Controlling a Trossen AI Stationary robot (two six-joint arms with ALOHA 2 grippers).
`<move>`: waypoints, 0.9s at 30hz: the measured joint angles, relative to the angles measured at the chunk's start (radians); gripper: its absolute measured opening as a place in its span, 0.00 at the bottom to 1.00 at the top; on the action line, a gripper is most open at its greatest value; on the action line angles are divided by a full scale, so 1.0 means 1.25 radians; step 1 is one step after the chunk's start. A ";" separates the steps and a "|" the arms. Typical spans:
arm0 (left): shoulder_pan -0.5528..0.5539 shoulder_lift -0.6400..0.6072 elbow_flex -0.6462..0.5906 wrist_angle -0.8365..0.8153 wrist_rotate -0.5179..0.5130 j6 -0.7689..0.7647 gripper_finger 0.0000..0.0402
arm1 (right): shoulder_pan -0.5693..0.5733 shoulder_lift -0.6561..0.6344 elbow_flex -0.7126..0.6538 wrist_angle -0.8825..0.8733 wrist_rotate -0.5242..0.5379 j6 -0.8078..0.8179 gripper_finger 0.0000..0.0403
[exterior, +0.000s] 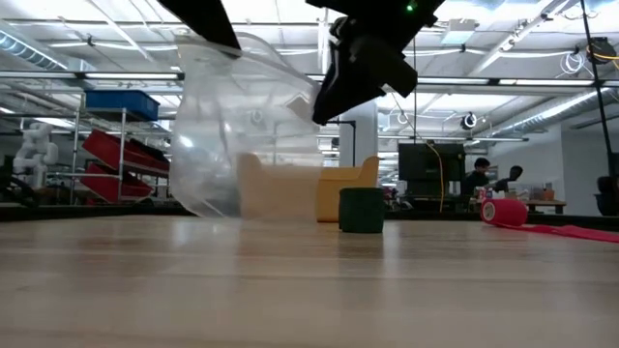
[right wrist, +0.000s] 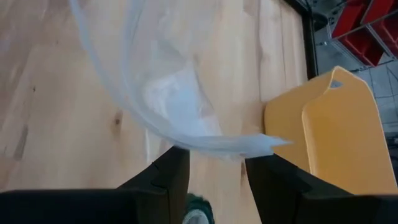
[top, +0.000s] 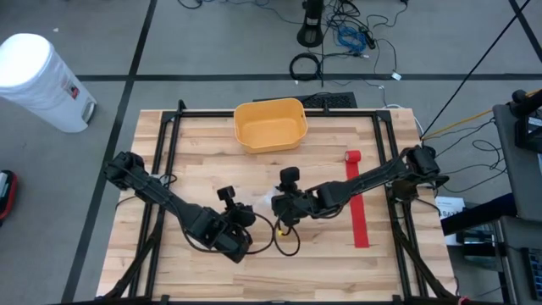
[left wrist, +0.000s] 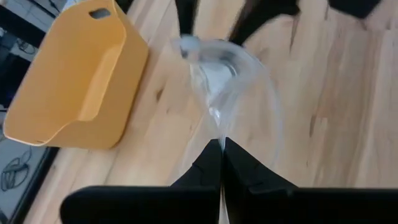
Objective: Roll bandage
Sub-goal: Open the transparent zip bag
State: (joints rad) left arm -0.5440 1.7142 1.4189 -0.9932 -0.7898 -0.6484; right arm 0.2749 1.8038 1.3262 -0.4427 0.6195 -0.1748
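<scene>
Red bandage (top: 359,212): it is lying on the counter (top: 203,169), on my right side. One end is rolled up (top: 352,158), nearer the far edge. The rest is stretching out flat in a long strip toward the near edge. Nothing of mine is touching it.
Green roll (exterior: 361,210): it is standing on the counter in the middle, in front of the yellow tub, well apart from the red bandage.
Clear bag (exterior: 242,135): it is hanging in the air over the middle of the counter, puffed out, between my two pincers.
Left pincer (left wrist: 221,149): I am pinching the clear bag with it. My two fingers are pressing tight together on a bit of the plastic.
Right pincer (right wrist: 214,155): it is hanging just beside my left one, at the bag's other side. Its fingers (right wrist: 165,177) are standing apart. The bag's edge is running right across in front of them. I cannot tell if it is touching them.
Yellow tub (top: 269,124): it is sitting at the far edge of the counter, in the middle.
</scene>
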 joint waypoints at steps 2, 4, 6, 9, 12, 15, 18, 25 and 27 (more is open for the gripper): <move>0.001 0.000 0.000 0.000 -0.002 0.000 0.00 | 0.009 -0.014 0.000 -0.020 0.005 0.009 0.35; 0.005 0.000 0.000 -0.001 -0.032 0.000 0.00 | 0.023 -0.030 0.000 -0.039 0.007 0.021 0.35; 0.011 0.000 0.000 -0.004 -0.069 -0.001 0.00 | 0.039 -0.049 0.000 -0.055 0.006 0.038 0.35; 0.015 0.000 0.000 -0.035 -0.117 -0.039 0.00 | 0.067 -0.079 0.000 -0.061 0.006 0.064 0.35; 0.017 0.000 0.000 -0.104 -0.162 -0.102 0.00 | 0.097 -0.096 0.000 -0.076 0.007 0.071 0.35; 0.017 0.000 0.000 -0.218 -0.205 -0.216 0.00 | 0.118 -0.107 0.000 -0.105 0.016 0.083 0.35; 0.017 0.000 0.000 -0.330 -0.212 -0.341 0.00 | 0.129 -0.110 0.000 -0.139 0.035 0.095 0.35; 0.016 0.000 0.000 -0.381 -0.156 -0.424 0.00 | 0.123 -0.106 0.000 -0.037 0.051 0.043 0.35; 0.016 0.000 0.000 -0.377 -0.129 -0.414 0.00 | 0.119 -0.103 0.000 0.021 0.049 0.006 0.35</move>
State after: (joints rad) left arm -0.5240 1.7142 1.4189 -1.4647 -0.9514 -1.1662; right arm 0.4241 1.6756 1.3262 -0.4160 0.6807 -0.1678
